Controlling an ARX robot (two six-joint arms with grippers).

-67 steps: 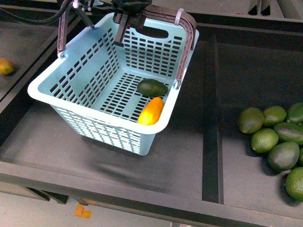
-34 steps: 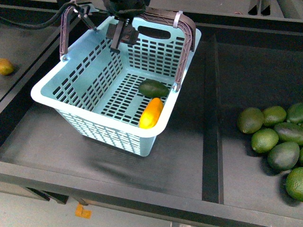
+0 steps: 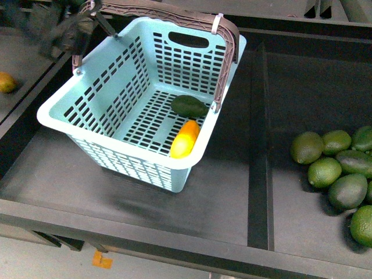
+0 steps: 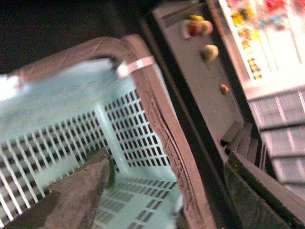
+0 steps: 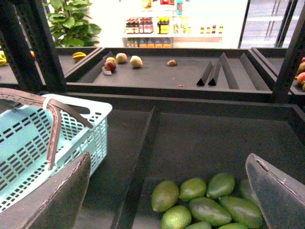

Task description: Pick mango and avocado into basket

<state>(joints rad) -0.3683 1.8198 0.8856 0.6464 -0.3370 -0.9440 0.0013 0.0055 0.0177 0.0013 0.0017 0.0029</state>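
Observation:
The teal basket [image 3: 116,140] stands on the dark shelf with its brown handle [image 3: 229,58] swung to the far side. The yellow-orange mango [image 3: 185,138] and the dark green avocado [image 3: 189,106] lie on its floor by the right wall, close together. My left gripper shows as a dark blur [image 3: 58,30] off the basket's far left corner. In the left wrist view it [image 4: 167,200] is open and empty, with the handle [image 4: 162,129] in front of it. My right gripper [image 5: 167,200] is open and empty above loose green avocados [image 5: 205,202], right of the basket [image 5: 28,143].
Several loose green avocados [image 3: 340,174] lie in the right bin, behind a raised divider [image 3: 260,145]. An orange fruit [image 3: 7,81] sits at the far left. The shelf's front edge [image 3: 174,238] runs below the basket. A back shelf holds a few fruits [image 5: 121,59].
My left gripper has moved from over the basket's far wall out to the left. The basket has shifted slightly. The mango and avocado stay inside.

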